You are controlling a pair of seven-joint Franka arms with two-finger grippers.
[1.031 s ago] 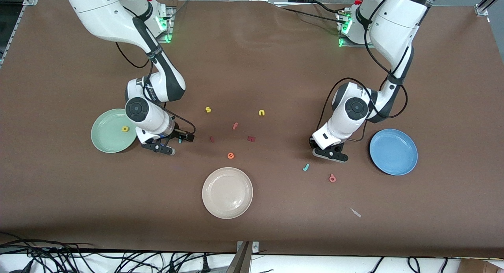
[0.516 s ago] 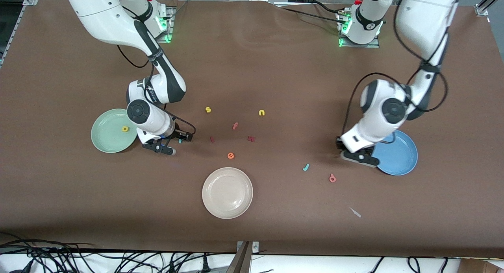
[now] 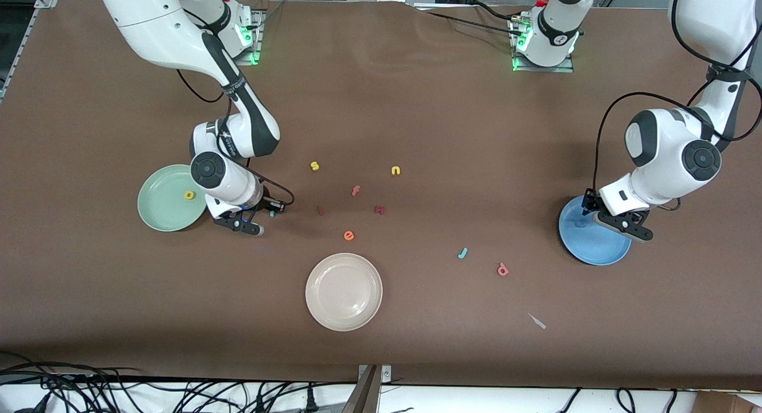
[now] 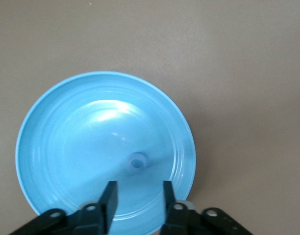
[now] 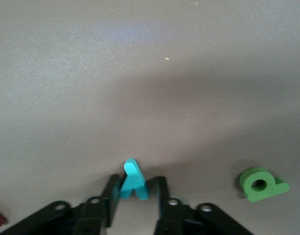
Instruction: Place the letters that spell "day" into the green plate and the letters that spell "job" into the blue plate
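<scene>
Left claw (image 4: 137,198) moved over blue plate (image 4: 52,127); o (image 4: 137,162) lies flat.

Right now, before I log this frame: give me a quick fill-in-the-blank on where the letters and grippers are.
The green plate holds one letter, the yellow ____.
The blue plate lies under the ____.
The letter lying in the blue plate is the blue ____.
The right gripper is down at the table around the teal ____.
Missing: a; left gripper; o; y.
</scene>
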